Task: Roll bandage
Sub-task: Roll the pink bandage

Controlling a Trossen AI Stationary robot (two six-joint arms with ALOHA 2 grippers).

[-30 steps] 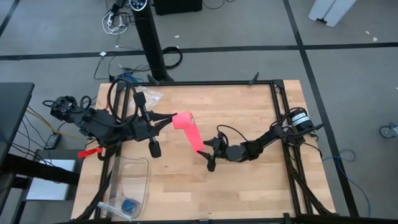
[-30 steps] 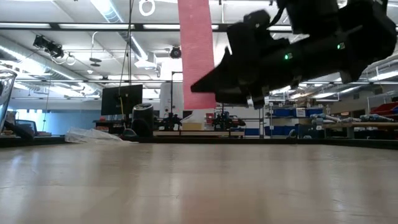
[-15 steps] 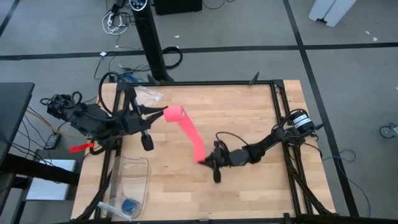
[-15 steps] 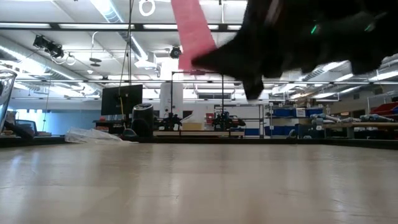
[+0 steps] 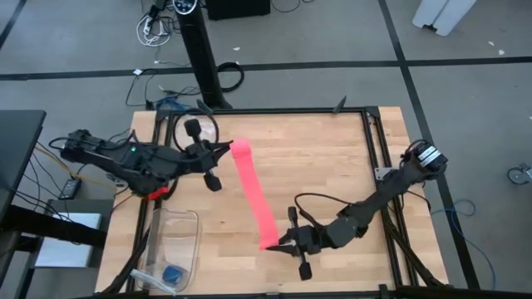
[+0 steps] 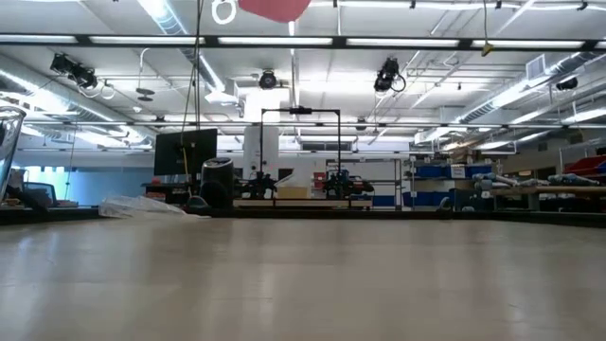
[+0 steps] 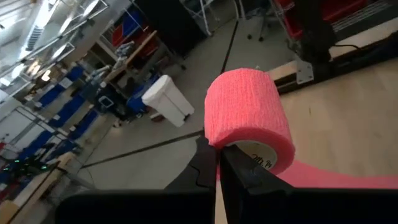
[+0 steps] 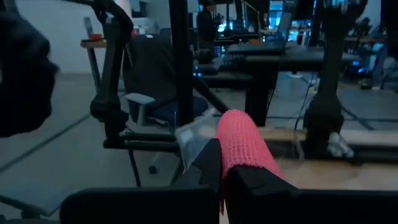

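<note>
Spanning above the table [image 5: 332,158], one pink bandage [image 5: 253,195], near end pinched in the clenched right gripper [image 5: 281,243], far rolled end clamped by the left gripper [image 5: 224,149], one clear bin [image 5: 176,241], one blue object [image 5: 173,274].

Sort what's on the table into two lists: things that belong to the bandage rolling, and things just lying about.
Part of the job:
- bandage, stretched between the two grippers
- left gripper, shut on the rolled end
- right gripper, shut on the loose end

Lying about:
- clear plastic tub at the table's near left corner
- small blue object inside it
- crumpled clear plastic near the far left edge
</note>
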